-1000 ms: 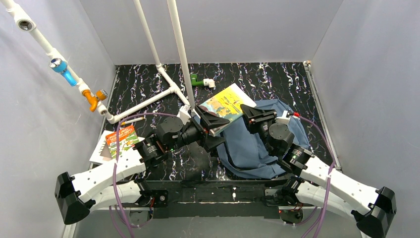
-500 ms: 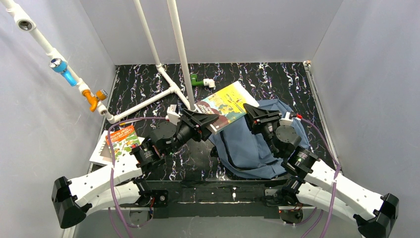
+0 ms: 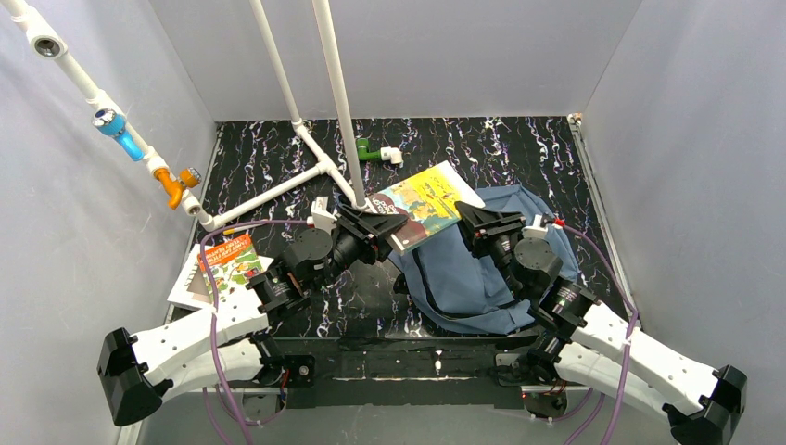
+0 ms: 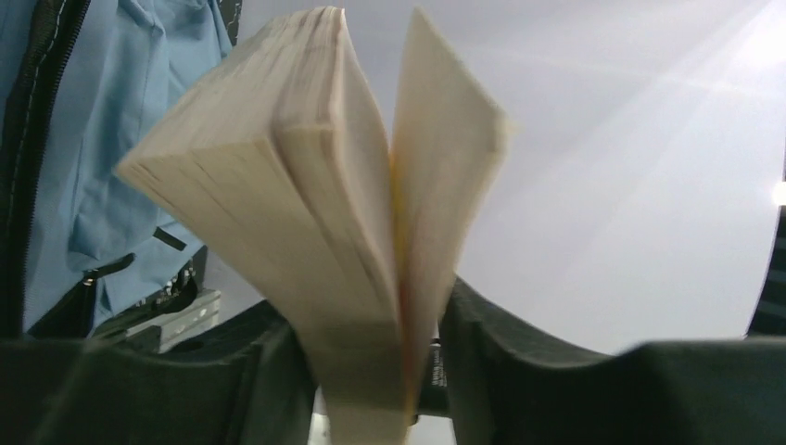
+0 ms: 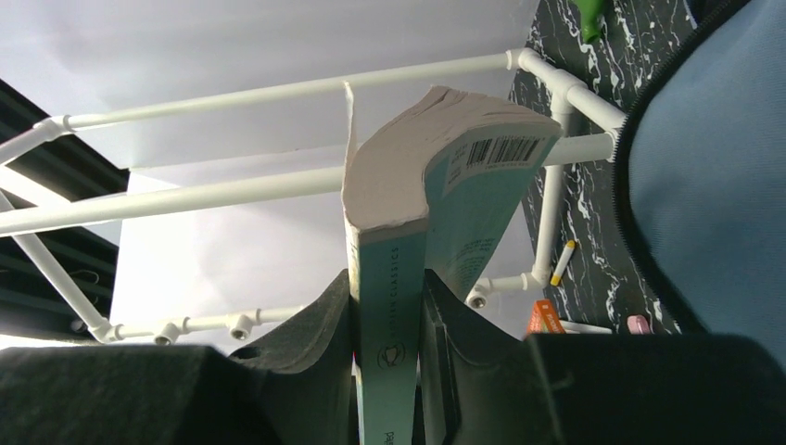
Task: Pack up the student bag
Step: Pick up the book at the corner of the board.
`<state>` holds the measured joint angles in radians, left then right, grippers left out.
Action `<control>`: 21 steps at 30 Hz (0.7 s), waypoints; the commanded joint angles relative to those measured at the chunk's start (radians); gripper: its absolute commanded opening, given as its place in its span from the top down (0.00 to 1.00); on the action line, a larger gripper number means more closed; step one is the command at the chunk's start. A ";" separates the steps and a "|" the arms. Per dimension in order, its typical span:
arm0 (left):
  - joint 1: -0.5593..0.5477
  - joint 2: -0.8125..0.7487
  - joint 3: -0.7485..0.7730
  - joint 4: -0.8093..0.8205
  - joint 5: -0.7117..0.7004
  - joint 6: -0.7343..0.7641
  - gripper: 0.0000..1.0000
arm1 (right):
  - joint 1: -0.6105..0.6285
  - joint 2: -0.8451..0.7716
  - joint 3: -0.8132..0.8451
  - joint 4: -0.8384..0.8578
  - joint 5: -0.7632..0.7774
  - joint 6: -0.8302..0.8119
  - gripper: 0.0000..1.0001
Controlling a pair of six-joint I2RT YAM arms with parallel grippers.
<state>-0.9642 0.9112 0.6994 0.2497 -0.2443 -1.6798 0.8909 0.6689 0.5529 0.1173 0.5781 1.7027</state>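
A paperback book [image 3: 424,199] with a yellow-green cover hangs above the student bag [image 3: 473,269], a slate-blue backpack lying flat on the dark marbled table. My left gripper [image 3: 380,227] is partly open around the book's near-left page edge. In the left wrist view the fanned pages [image 4: 306,185] rise from between the jaws of that gripper [image 4: 375,334], with the bag [image 4: 139,139] at the left. My right gripper [image 3: 477,218] is shut on the book's right side. The right wrist view has the teal spine [image 5: 389,278] pinched between the pads of this gripper [image 5: 387,311], beside the bag [image 5: 714,167].
A white PVC pipe frame [image 3: 278,185] stands at the back left, with a green fitting [image 3: 366,150] behind it. A second book [image 3: 222,264] lies on papers at the left edge. A yellow marker [image 5: 563,261] lies near the pipes. Grey walls enclose the table.
My left gripper went from wide open around the book's corner to partly open around its page edge. That arm drew back to the left and the book shifted slightly right. The right grip is unchanged.
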 commanded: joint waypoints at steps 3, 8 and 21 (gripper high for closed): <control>0.002 -0.012 0.008 0.015 -0.075 0.035 0.51 | 0.003 -0.044 0.013 0.041 -0.027 -0.017 0.99; 0.004 -0.021 0.006 -0.002 -0.099 0.042 0.59 | 0.003 -0.057 0.017 0.001 -0.023 -0.040 0.99; 0.005 -0.201 0.103 -0.361 -0.255 0.729 1.00 | 0.003 -0.073 0.117 -0.396 -0.111 -0.702 0.02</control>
<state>-0.9653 0.8116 0.7212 0.0521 -0.3733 -1.2575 0.8921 0.6285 0.5652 -0.0498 0.4614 1.3735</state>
